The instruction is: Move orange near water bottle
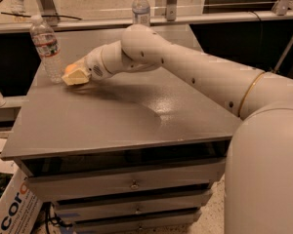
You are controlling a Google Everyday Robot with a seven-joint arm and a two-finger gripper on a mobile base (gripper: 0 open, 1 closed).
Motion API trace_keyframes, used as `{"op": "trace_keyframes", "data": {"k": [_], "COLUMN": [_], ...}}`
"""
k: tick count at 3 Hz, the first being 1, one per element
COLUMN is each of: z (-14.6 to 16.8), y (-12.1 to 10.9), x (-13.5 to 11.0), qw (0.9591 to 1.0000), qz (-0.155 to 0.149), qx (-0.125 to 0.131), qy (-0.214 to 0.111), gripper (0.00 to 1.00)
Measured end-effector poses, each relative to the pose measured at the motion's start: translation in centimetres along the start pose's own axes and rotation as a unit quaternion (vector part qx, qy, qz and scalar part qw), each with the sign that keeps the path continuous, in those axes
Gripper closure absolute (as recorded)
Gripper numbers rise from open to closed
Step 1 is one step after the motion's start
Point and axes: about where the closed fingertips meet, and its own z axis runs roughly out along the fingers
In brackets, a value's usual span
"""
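The gripper (76,76) sits low over the worktop (117,126), just beside the water bottle (46,50), to that bottle's right in the view and slightly nearer the camera. The gripper is opening to release the orange (70,68). Only a narrow strip of the orange shows, at the gripper's upper edge on the side facing the water bottle. The orange lies close to the water bottle's base; whether they touch cannot be told. The arm (185,67) extends rightward from the water bottle. A second bottle (140,6) stands well apart from the water bottle, farther back and right.
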Motion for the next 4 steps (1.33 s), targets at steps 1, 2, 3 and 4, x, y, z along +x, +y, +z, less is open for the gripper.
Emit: {"op": "trace_keyframes", "data": {"k": [1, 2, 3, 4], "z": [0.25, 0.20, -0.17, -0.35], "y": [0.05, -0.02, -0.30, -0.41], "x": [0.21, 0.40, 0.45, 0.43], "qw": [1.0000, 1.0000, 1.0000, 1.0000], "qz": [0.003, 0.005, 0.005, 0.004], "qx": [-0.004, -0.004, -0.002, -0.002], "qy": [0.002, 0.004, 0.005, 0.006], "gripper": [0.59, 0.36, 0.05, 0.00]}}
